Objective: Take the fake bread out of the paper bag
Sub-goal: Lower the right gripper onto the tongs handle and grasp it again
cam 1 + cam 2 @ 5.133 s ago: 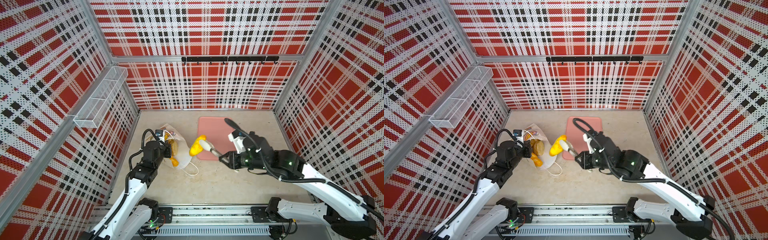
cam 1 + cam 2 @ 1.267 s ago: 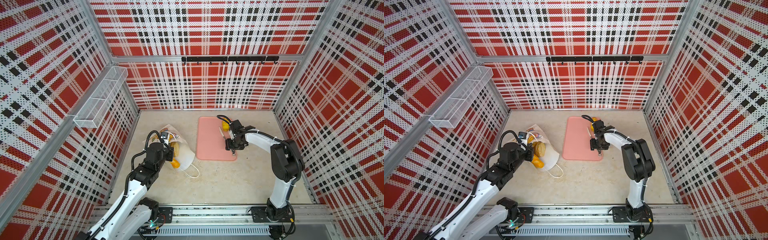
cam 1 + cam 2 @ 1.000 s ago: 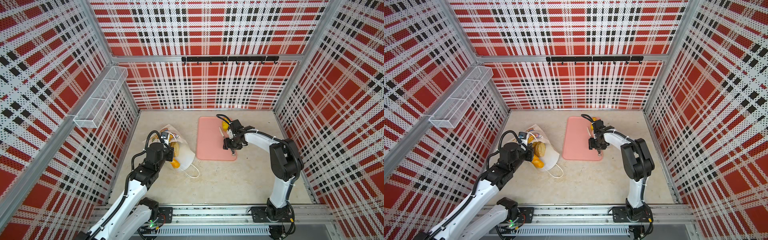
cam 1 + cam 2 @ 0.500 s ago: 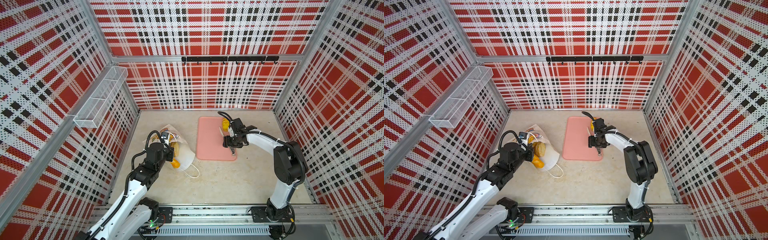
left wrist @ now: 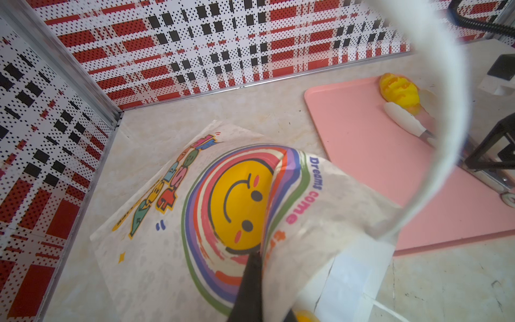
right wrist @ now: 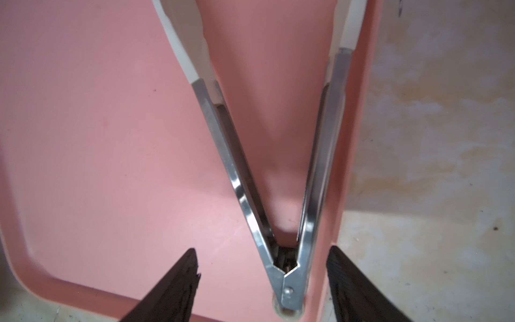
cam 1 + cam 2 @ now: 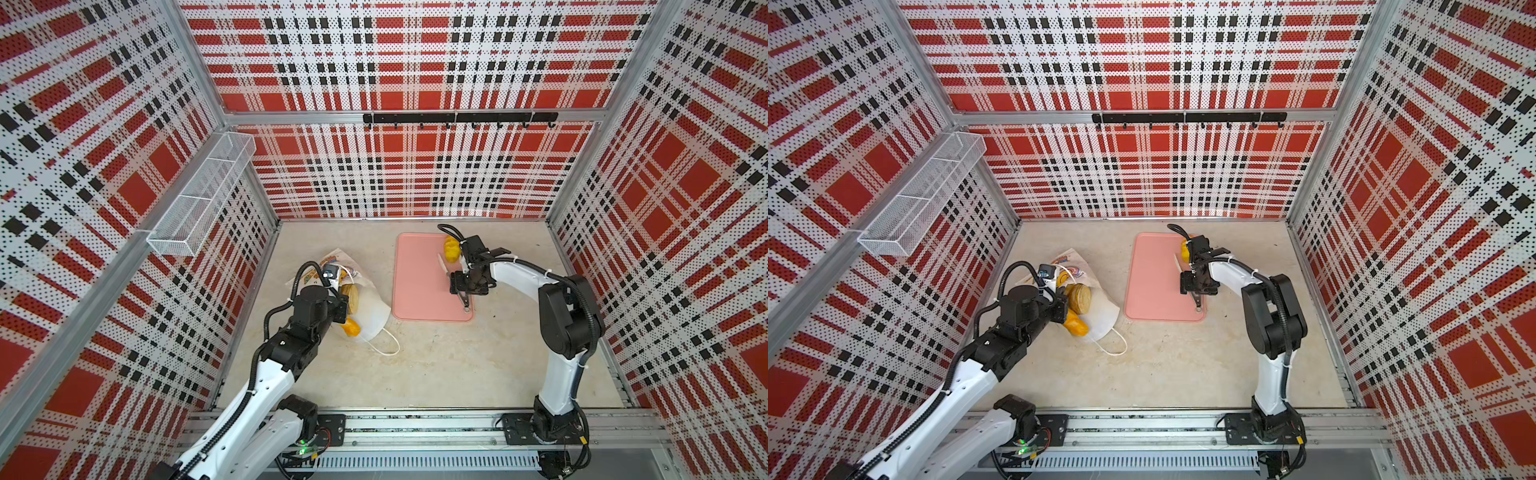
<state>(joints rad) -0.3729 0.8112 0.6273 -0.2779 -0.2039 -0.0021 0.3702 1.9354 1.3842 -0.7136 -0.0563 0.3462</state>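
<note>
The white paper bag (image 7: 376, 309) (image 7: 1102, 313) lies on its side at the left, its rainbow and smiley print facing up (image 5: 172, 223). My left gripper (image 7: 341, 308) (image 5: 257, 258) is shut on the bag's mouth edge and holds it up. A round brown bun (image 7: 352, 296) (image 7: 1082, 297) and a yellow bread (image 7: 350, 327) (image 7: 1076, 327) show in the mouth. Another yellow fake bread (image 7: 451, 249) (image 5: 400, 90) lies on the pink tray (image 7: 415, 286). My right gripper (image 7: 461, 291) (image 6: 263, 251) is open astride the hinge of metal tongs (image 6: 250, 181), touching neither arm.
The tongs (image 7: 453, 278) lie spread along the tray's right edge (image 6: 359, 139), white tips toward the bread. A cord handle (image 7: 388, 343) loops onto the table in front of the bag. A wire basket (image 7: 199, 199) hangs on the left wall, a hook rail (image 7: 457, 118) on the back wall.
The right gripper carried the yellow bread in the tongs from the bag to the tray; over the last second its jaws have spread and the tongs have sprung open. The left gripper has stayed put.
</note>
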